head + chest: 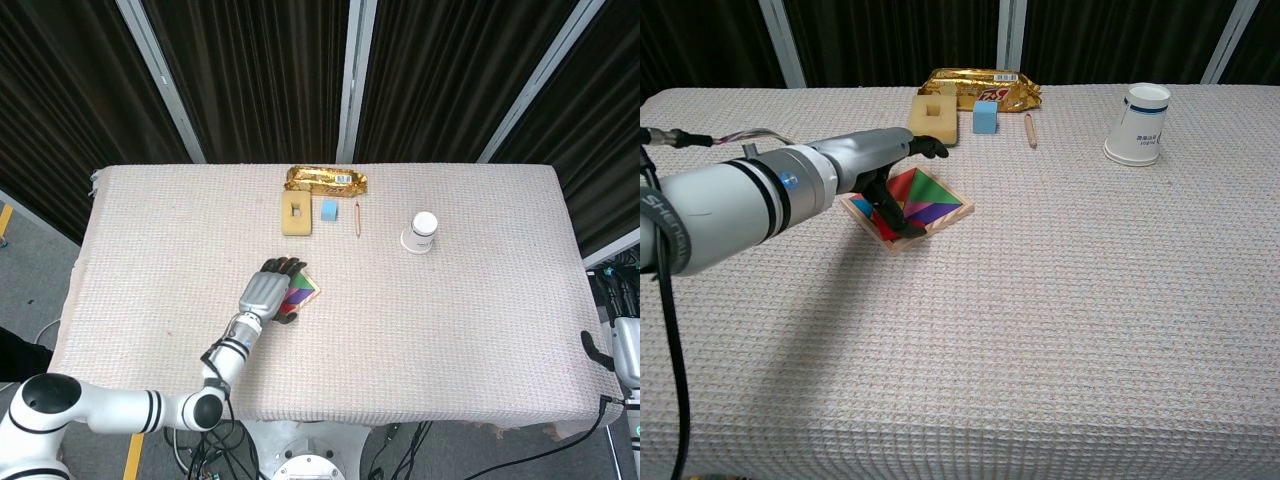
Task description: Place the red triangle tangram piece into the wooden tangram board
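Board: the wooden tangram board (pixel 908 206) lies flat on the table (pixel 1060 300), mid-left, rotated so one corner faces the robot. In the chest view we see coloured pieces seated in it: red, green, purple, orange, a blue sliver at the left.

Red triangle: a red triangle tangram piece (pixel 904 185) sits within the board's frame near its upper left part, apparently flush with its neighbours. A second reddish patch shows near the front corner under the fingertips; we cannot tell whether that is a separate piece or whether it is fully seated.

Left hand: the left hand (pixel 888 170) is over the board's left half, dark fingers (pixel 902 226) reaching down onto the pieces near the front corner. They look spread and pressing or touching, with nothing pinched that we can make out. In the head view the hand (pixel 262 294) covers most of the board (pixel 308 292).

Right hand: only a bit of the right arm's structure at the head view's right edge; dark fingers visible.

Progress (judgement): placement looks essentially done. What may remain is a final press to seat the piece, then lifting the hand clear.

Risk (judgement): pulling away could nudge the light board.

Other items: gold packet (pixel 985 88), blue block (pixel 985 116), paper cup (pixel 1139 124), all well apart from the board.
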Robot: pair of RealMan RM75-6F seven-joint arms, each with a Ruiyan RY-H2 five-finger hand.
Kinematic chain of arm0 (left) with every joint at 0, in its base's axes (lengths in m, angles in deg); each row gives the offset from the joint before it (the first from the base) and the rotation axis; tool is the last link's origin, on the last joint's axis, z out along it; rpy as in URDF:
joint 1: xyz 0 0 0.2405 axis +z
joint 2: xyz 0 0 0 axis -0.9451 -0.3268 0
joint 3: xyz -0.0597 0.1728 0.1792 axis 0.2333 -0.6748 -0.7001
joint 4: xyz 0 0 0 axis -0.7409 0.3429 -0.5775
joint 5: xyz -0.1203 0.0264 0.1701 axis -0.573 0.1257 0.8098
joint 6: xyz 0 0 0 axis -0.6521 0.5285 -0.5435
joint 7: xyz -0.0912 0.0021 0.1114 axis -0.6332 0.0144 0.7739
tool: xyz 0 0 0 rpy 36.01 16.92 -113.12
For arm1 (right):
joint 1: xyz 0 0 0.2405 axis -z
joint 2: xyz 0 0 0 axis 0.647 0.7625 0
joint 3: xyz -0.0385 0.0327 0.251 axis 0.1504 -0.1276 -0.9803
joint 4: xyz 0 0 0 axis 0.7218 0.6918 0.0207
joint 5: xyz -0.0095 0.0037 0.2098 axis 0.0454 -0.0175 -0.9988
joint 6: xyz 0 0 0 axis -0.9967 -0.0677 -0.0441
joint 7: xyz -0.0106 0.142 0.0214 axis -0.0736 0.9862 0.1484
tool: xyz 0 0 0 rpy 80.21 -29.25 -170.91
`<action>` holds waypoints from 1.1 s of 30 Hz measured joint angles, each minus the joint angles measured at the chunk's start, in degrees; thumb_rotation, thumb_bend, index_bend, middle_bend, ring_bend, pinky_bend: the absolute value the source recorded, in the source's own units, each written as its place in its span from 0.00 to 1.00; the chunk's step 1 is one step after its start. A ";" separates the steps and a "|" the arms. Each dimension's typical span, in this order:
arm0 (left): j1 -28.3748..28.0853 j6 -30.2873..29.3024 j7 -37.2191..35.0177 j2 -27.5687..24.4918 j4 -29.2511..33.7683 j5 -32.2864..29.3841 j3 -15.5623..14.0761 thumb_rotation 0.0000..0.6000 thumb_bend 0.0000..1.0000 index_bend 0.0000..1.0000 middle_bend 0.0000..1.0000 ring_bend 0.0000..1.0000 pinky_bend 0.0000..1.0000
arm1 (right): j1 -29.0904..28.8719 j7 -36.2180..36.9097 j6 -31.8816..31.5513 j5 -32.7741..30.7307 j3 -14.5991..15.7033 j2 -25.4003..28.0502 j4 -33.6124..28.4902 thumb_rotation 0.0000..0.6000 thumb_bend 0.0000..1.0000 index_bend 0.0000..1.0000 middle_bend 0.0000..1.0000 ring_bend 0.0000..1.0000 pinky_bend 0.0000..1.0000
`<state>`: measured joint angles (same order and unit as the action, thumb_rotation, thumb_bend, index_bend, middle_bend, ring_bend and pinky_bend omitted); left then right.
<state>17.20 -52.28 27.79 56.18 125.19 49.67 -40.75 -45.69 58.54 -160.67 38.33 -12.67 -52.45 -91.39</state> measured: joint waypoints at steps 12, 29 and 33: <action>-0.05 0.91 0.28 0.86 -1.57 -0.08 0.20 1.00 0.21 0.10 0.05 0.00 0.07 | -0.06 0.18 0.22 -0.16 -0.10 -0.09 0.33 1.00 0.26 0.00 0.00 0.00 0.00; -0.23 1.61 -0.29 2.78 -4.80 -0.45 1.93 1.00 0.22 0.11 0.05 0.00 0.07 | -0.15 0.91 0.80 -0.49 -0.19 -0.37 1.29 1.00 0.26 0.00 0.00 0.00 0.00; -0.33 1.68 -0.06 2.86 -4.97 -0.72 2.20 1.00 0.22 0.11 0.05 0.00 0.07 | -0.10 1.05 0.84 -0.61 -0.20 -0.40 1.45 1.00 0.26 0.00 0.00 0.00 0.00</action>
<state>16.87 -50.61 27.74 59.04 120.21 48.95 -38.55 -45.79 59.59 -159.83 37.72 -12.86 -52.85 -89.93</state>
